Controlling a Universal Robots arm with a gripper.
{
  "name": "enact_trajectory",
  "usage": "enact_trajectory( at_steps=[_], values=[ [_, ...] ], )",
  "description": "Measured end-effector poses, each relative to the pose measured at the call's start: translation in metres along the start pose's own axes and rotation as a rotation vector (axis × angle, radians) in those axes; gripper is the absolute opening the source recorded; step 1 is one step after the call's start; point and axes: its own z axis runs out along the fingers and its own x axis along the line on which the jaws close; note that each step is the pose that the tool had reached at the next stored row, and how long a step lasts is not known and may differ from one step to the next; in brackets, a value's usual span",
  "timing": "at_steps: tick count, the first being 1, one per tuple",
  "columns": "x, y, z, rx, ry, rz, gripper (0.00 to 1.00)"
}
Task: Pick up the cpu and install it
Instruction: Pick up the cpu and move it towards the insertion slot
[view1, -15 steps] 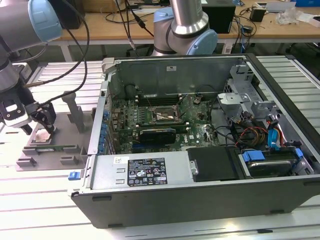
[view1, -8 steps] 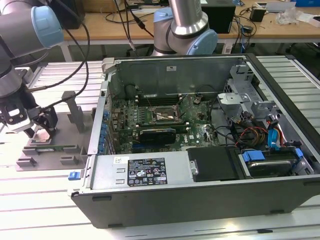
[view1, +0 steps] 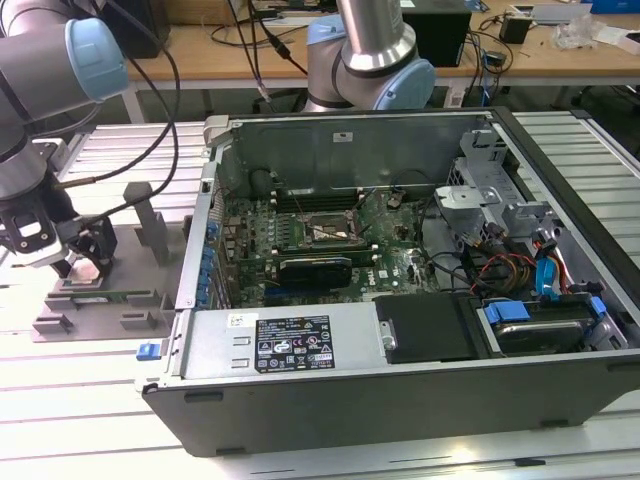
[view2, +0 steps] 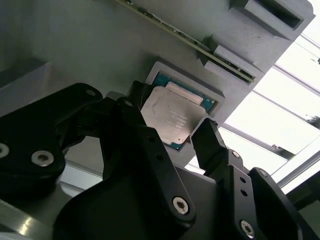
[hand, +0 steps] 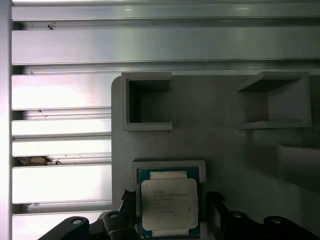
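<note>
Straddling the cpu (hand: 169, 202) with the gripper (hand: 171, 211), holding both fingers (view2: 207, 142) open just beside its opposite edges, centring over the flat chip, gripping nothing.

Silver arm (view1: 375, 30) w/ blue caps (view1: 95, 55), black screwed fingers (view2: 209, 146).

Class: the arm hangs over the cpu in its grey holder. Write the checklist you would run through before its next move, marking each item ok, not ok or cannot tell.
1. The cpu lies flat in the recess of the holder: ok.
2. The gripper is centred over it: ok.
3. The fingers are clamped on the cpu: not ok; they straddle it, and a gap shows beside it.
4. The computer case is open for access: ok.
5. The socket inside is free to receive it: cannot tell.
</note>
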Motion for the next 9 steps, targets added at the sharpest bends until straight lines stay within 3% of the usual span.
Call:
enact_trajectory(
  at_steps=[9],
  values=[
    [0.0026,0.0020,0.0011,-0.0001,-0.0002,0.000,0.66]
  ],
)
